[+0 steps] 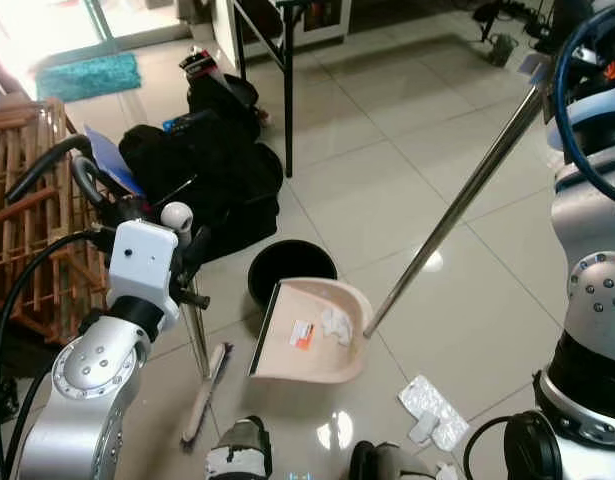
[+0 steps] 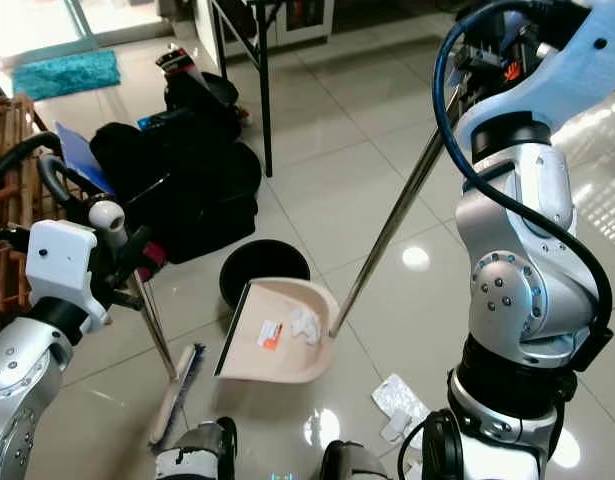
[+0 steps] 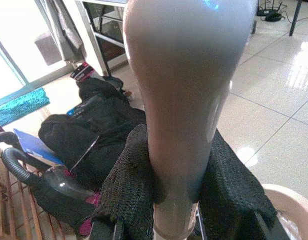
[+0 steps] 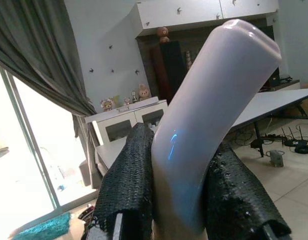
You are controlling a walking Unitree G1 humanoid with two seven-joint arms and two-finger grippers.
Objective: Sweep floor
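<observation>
Bottom right of frame: flat packet point(image 1: 433, 408) on the tiles, not yet swept, so job is prob. part done. Centre: dustpan point(image 1: 312, 342) already holds crumpled paper point(image 1: 336, 322); broom point(image 1: 208, 388) head lower left. Left gripper point(image 3: 176, 200) fingers pinch broom handle; right gripper point(image 4: 179, 200) fingers clamp dustpan handle, upper right.

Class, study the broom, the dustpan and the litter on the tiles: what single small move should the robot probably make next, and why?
Probably the right gripper, shut on the dustpan handle, should move the raised dustpan over the black bin to empty it. The bin is close by the dustpan, which the right gripper holds by its long handle and which already holds crumpled paper.
</observation>
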